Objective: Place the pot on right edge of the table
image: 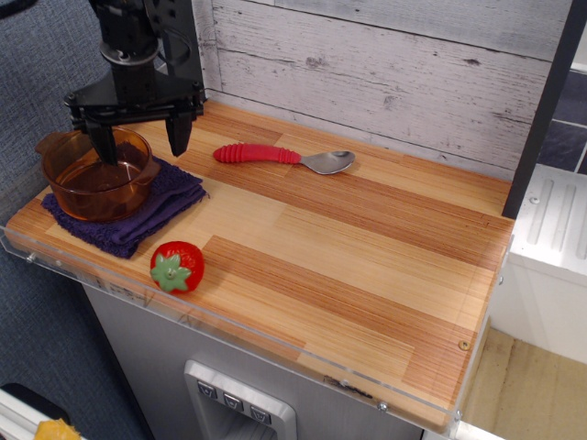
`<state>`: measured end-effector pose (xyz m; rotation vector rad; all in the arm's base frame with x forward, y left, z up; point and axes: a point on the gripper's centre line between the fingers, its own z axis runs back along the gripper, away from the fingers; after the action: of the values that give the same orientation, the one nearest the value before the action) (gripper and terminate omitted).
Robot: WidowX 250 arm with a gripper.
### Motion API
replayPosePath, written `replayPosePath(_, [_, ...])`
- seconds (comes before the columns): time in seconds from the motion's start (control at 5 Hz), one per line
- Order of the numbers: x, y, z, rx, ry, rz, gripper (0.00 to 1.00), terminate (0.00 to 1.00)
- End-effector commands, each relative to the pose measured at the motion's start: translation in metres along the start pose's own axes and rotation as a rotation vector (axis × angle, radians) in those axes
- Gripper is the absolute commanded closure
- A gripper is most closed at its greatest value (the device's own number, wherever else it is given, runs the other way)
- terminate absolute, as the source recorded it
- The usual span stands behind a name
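Note:
The amber see-through pot [90, 179] stands on a purple cloth [147, 213] at the left end of the striped wooden table [367, 266]. My black gripper [139, 145] is open and straddles the pot's right rim: the left finger reaches down inside the pot, the right finger hangs outside it over the cloth. It holds nothing.
A toy strawberry [176, 266] lies near the front edge, below the cloth. A spoon with a red handle [280, 157] lies toward the back, right of the gripper. A grey plank wall runs behind the table; a white unit [550, 247] stands past the right edge.

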<state>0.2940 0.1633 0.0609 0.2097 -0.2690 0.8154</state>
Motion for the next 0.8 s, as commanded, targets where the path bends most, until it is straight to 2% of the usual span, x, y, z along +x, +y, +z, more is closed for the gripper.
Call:
replayPosePath(0.0, [-0.0065,0.0036,0.0012,-0.001,-0.011,0.024,0.00,0.00])
replayPosePath(0.2, [-0.0109,0.0087,0.0012,-0.011,-0.007,0.040,1.00,0.00])
replayPosePath(0.6, [-0.0112,0.0128,0.0023,-0.036,-0.003,0.039,1.00,0.00])
